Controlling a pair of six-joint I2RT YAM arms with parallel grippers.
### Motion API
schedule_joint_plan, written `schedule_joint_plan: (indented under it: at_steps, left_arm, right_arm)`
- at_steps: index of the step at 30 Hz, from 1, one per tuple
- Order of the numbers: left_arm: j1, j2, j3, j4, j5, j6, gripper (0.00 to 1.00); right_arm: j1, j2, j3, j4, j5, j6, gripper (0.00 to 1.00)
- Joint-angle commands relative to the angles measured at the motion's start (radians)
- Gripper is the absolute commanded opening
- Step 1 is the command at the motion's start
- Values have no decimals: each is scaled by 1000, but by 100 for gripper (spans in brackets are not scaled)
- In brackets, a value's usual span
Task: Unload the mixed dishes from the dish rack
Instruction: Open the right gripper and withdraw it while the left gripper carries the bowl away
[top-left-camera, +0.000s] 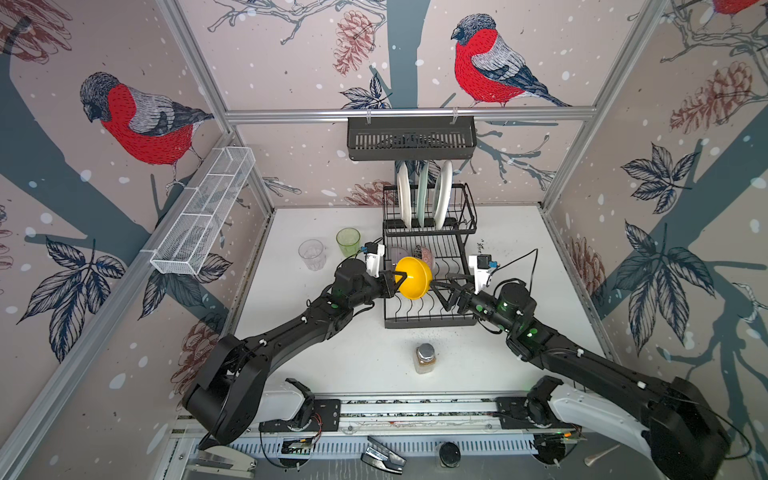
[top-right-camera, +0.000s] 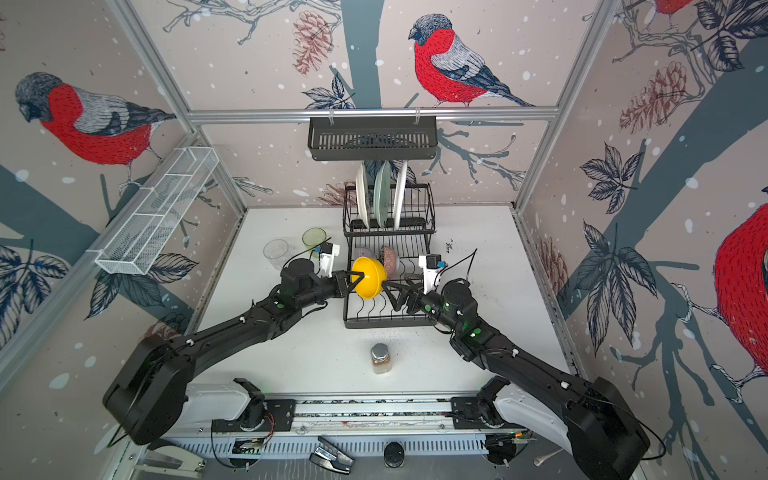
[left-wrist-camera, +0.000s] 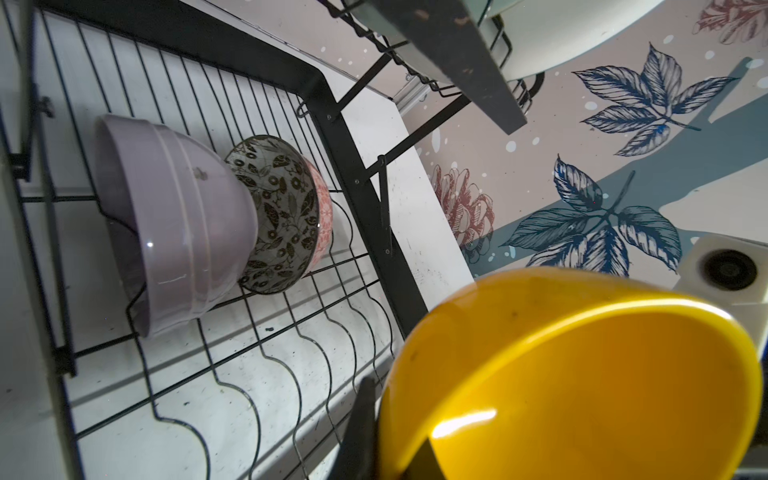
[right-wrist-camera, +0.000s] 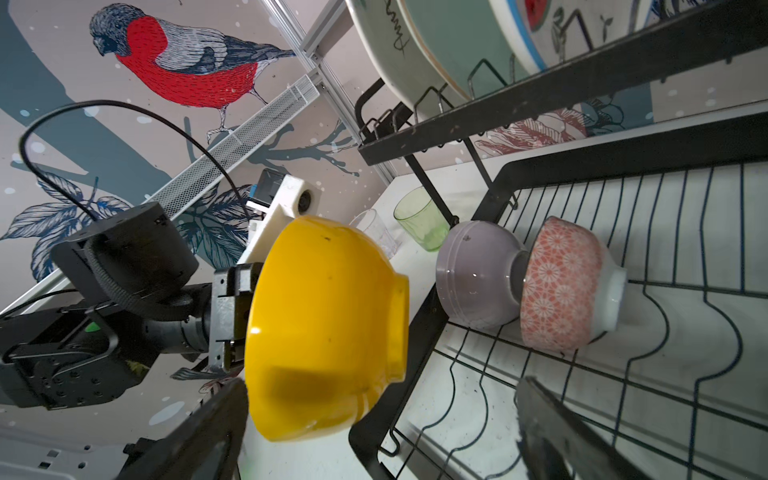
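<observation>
- Clamping the rim of the yellow bowl (top-left-camera: 414, 277), the left gripper (top-left-camera: 398, 277) holds it tipped on its side above the near left part of the dish rack (top-left-camera: 430, 321).
- Right gripper (top-left-camera: 439, 296): jaws spread wide, holding nothing, just right of the bowl's foot.
- Yellow bowl finish: glossy, with a few dark specks.
- Lilac bowl (top-left-camera: 397, 252) and pink-patterned bowl (top-left-camera: 426, 254): on their sides, touching, at the lower tier's far end.
- White plate (right-wrist-camera: 388, 54), pale green plate (top-left-camera: 422, 193) and watermelon plate (top-left-camera: 444, 193): upright in the raised tier.
- White plate marking: black cursive script, not legible.
- Green tumbler (top-left-camera: 348, 242) and clear tumbler (top-left-camera: 311, 254): upright on the table (top-left-camera: 365, 357), left of the rack.
</observation>
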Motion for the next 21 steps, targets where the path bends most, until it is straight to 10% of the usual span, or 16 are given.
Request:
schedule_joint_plan:
  at_steps: [1,21]
  left_arm:
    - [2,-29,16,-92,-88,63,0]
    - [128,-169,63,-495,-259,146,0]
  right_arm:
    - [1,-6,11,-24,45,-42,100]
    - [1,-48,-10,-94,117,-113,99]
